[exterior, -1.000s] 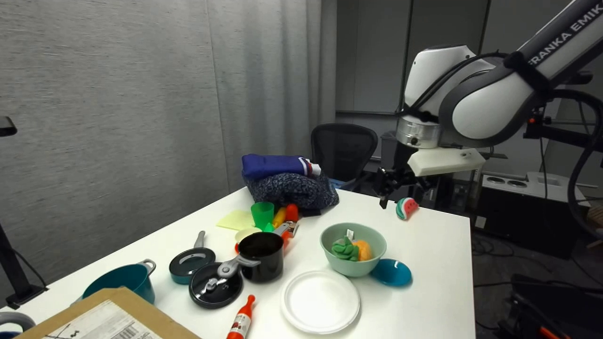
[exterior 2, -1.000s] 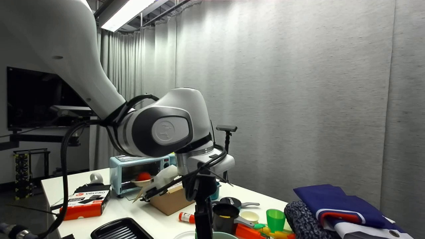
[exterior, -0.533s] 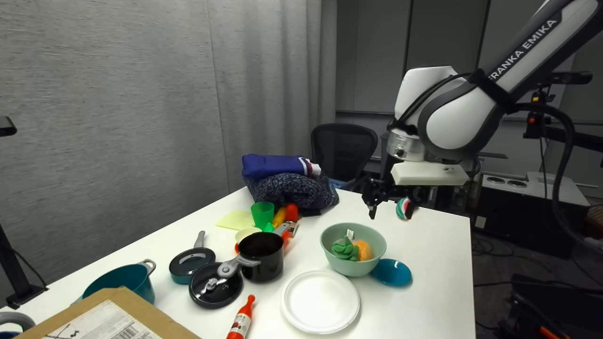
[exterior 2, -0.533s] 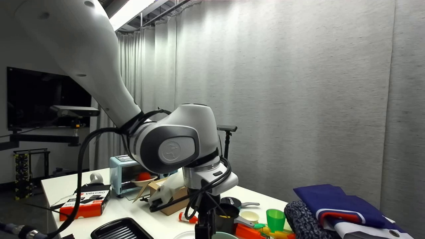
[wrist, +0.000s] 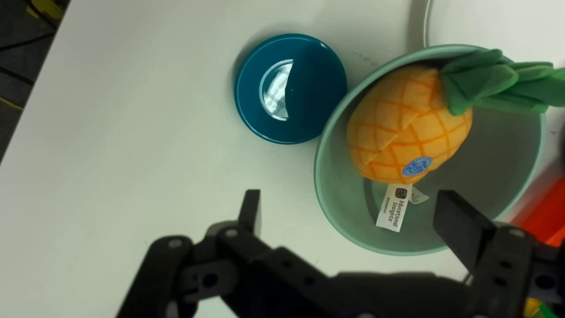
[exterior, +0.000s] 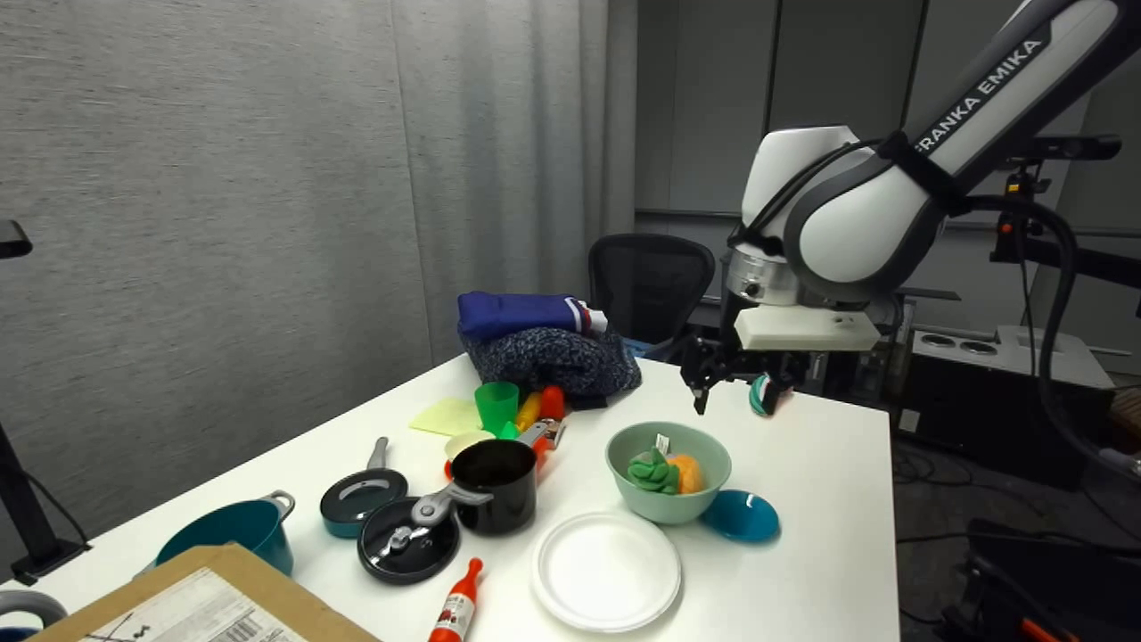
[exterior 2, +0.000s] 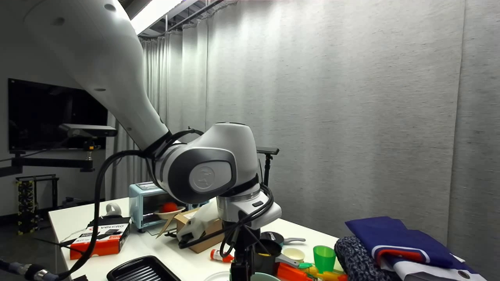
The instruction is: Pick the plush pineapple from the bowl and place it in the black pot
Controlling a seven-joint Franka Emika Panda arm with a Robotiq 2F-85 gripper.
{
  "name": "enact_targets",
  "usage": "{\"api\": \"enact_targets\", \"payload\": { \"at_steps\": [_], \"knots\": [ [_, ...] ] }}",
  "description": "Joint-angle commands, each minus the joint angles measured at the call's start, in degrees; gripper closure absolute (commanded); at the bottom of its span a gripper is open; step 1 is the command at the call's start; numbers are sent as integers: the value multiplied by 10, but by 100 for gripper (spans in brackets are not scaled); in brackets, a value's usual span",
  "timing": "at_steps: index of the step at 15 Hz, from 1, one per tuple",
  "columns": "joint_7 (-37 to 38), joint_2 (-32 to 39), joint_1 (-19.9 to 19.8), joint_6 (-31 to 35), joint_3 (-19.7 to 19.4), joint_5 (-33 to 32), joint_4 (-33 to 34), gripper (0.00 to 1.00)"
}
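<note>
- In an exterior view, black pot (exterior: pixel 513 504) sits at nine o'clock from the bowl (exterior: pixel 667 509)
- Plush pineapple (exterior: pixel 675 476) lies inside the bowl
- Gripper (exterior: pixel 735 403) hangs above the tabletop (exterior: pixel 829 535), fingers (exterior: pixel 701 399) wide apart, between one and two o'clock from the bowl

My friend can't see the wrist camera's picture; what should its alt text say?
A plush pineapple lies in a mint-green bowl, its green leaves pointing right. Below it in the picture, a black two-fingered gripper stands open, holding nothing. Left of the bowl sits a round blue dish.
</note>
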Motion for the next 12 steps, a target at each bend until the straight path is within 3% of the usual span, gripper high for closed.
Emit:
{"api": "enact_targets", "payload": {
  "at_steps": [1,5,7,12],
  "knots": [
    [39,30,31,25,-5,49,10,0],
    [70,78,72,103,12,154,24,0],
    [102,100,93,141,5,141,27,0],
    [206,120,140,155,-77,33,34,0]
  ]
}}
